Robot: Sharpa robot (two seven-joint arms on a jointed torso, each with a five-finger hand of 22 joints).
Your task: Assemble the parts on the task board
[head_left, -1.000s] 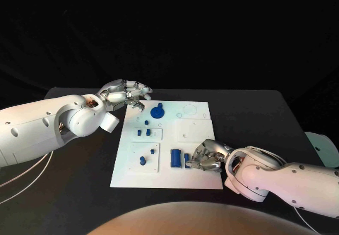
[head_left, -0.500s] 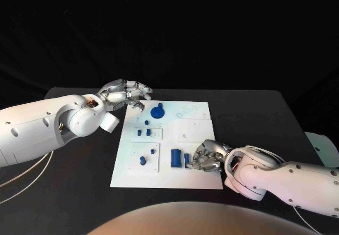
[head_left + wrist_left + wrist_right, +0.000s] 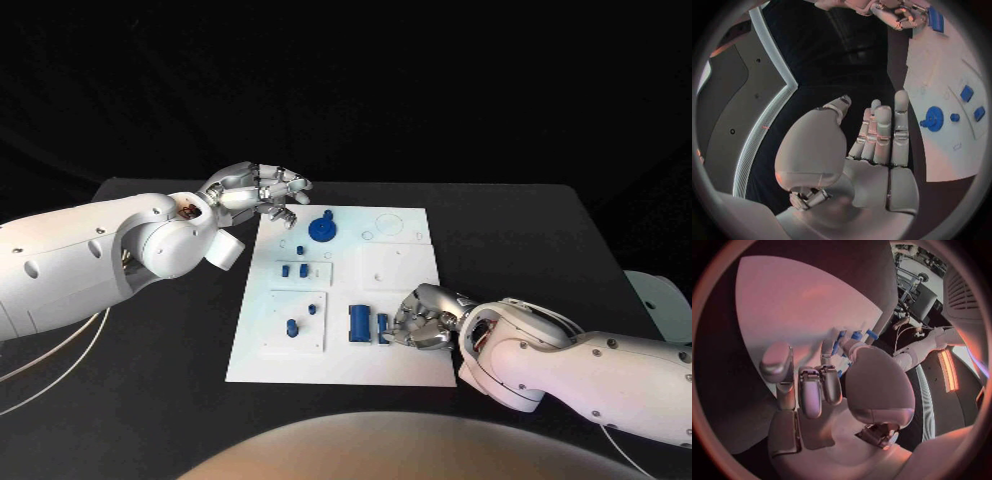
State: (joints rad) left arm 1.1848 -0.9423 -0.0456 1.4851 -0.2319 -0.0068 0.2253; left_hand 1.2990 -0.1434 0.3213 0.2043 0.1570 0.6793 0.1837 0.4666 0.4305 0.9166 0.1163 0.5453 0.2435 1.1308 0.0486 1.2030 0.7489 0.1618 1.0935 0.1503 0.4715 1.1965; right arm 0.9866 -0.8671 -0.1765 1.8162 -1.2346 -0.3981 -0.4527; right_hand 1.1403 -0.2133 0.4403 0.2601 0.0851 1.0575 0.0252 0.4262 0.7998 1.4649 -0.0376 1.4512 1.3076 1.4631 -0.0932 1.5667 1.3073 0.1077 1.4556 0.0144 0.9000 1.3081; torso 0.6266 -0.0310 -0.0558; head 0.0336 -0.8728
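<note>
White task board (image 3: 397,290) lies mid-table, blue parts (image 3: 320,228) scattered across it. Right hand (image 3: 418,318) hovers over the board's near right edge, fingers curled beside a small blue part (image 3: 382,327); grip unclear. Left hand (image 3: 260,192) hovers off the far left corner, fingers extended, holding nothing.

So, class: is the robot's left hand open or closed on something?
Open. The left hand shows straight, slightly spread fingers holding nothing, beside the white board.

Blue parts (image 3: 358,321) on a white task board (image 3: 404,365); black table (image 3: 173,400).
</note>
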